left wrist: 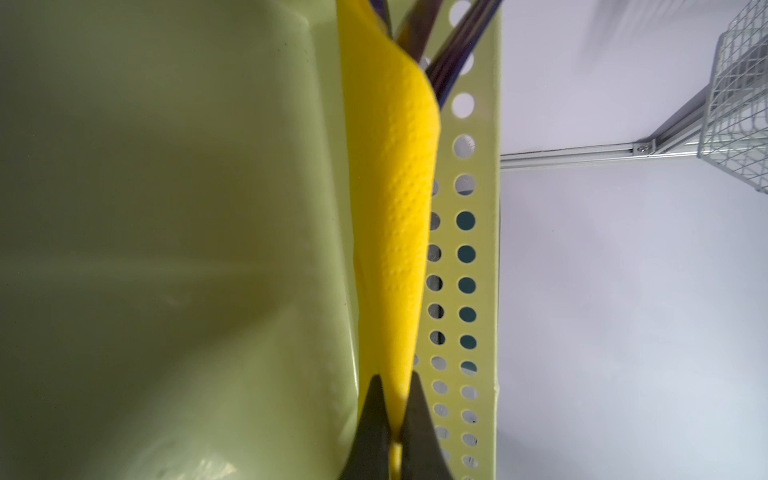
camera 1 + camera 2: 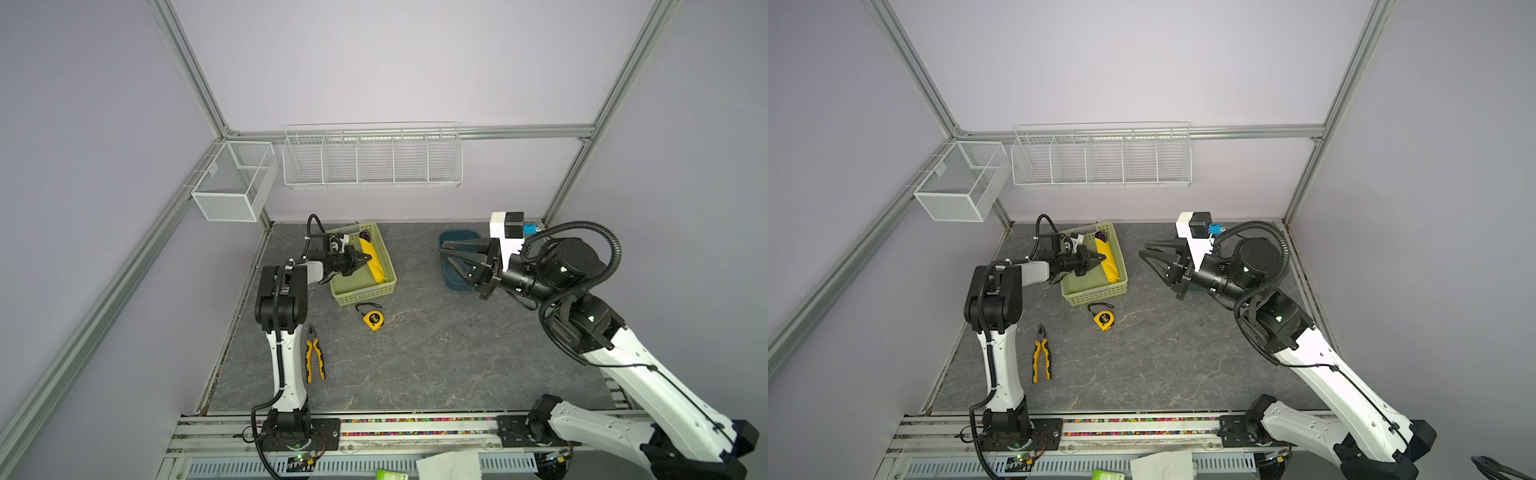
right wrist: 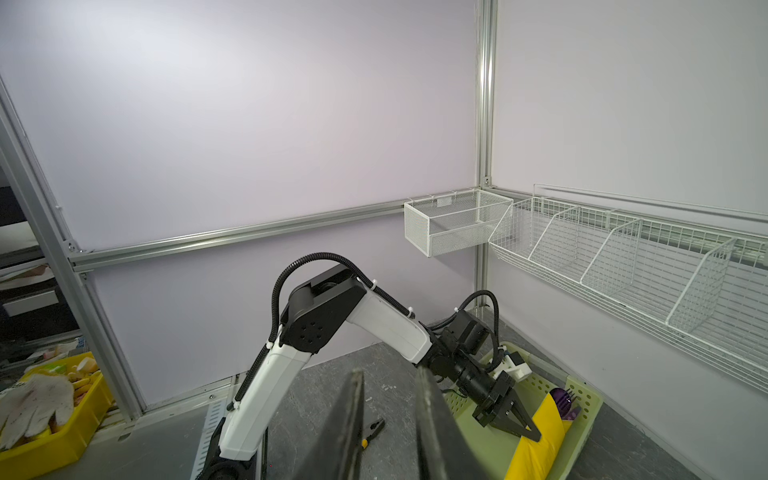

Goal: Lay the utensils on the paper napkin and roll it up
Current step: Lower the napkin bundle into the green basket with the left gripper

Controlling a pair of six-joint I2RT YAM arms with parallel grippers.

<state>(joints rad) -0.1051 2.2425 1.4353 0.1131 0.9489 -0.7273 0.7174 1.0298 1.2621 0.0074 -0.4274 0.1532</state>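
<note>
Paper napkin (image 1: 399,208), bright yellow with a fine embossed grain, wrapped into a loose roll. We see the left gripper (image 1: 395,386) clenched on it, jaws pinching a fold of the paper. At one end of the roll, the purplish heads of the utensils (image 3: 563,403) stick out. The roll lies along a perforated side wall inside the pale green basket (image 2: 365,293). Well apart, the right gripper (image 2: 444,248) hangs raised above the table, jaws parted, grasping nothing.

The napkin (image 2: 374,266), apparently wrapping utensils (image 2: 365,236), lies in basket (image 2: 365,294).
</note>
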